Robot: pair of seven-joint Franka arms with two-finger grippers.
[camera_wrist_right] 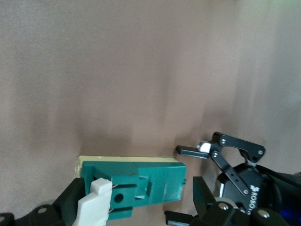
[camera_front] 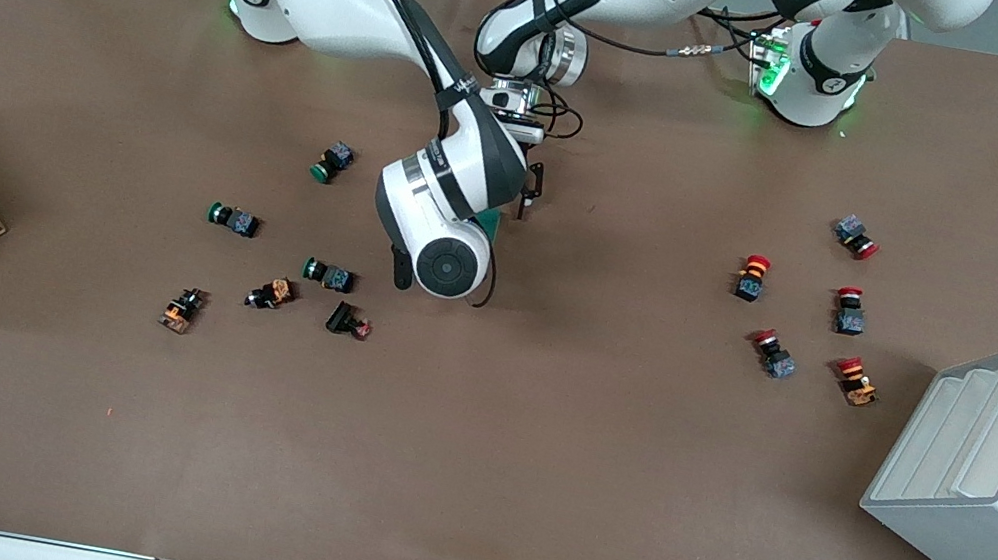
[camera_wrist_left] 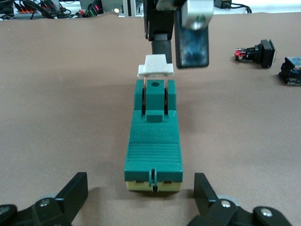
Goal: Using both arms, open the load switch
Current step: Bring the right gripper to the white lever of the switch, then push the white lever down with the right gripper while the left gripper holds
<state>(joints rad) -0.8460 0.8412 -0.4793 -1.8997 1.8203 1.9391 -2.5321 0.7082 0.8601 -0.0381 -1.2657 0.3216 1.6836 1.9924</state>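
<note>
Now both arms meet over the middle of the table (camera_front: 532, 448), toward the robots' end of it, where the load switch (camera_wrist_left: 153, 141) lies flat on the brown cover; in the front view only a sliver of its green shows under the right arm's wrist.

The left gripper (camera_wrist_left: 141, 205) sits low at the switch's cream-coloured end with its fingers spread wide, one on each side of the body and not yet touching it; the right gripper (camera_wrist_right: 136, 200) is at the other end, its fingers also spread, straddling the green block by the white tab (camera_wrist_left: 155, 66); neither pinches anything.

To do the step well, I judge the left fingers should close squarely on the long flanks of the body, low down, so it cannot slide or tip; only then should the right fingers take the tab and lift it about its hinge, gently, since the thin metal legs under it look easy to bend.

Room is good on the sides: bare cover lies all round the switch, and the green push buttons (camera_front: 331, 161) toward the right arm's end and the red push buttons (camera_front: 753, 274) toward the left arm's end stand well apart from it; the tight spot is between the two wrists, which are close to each other.
</note>
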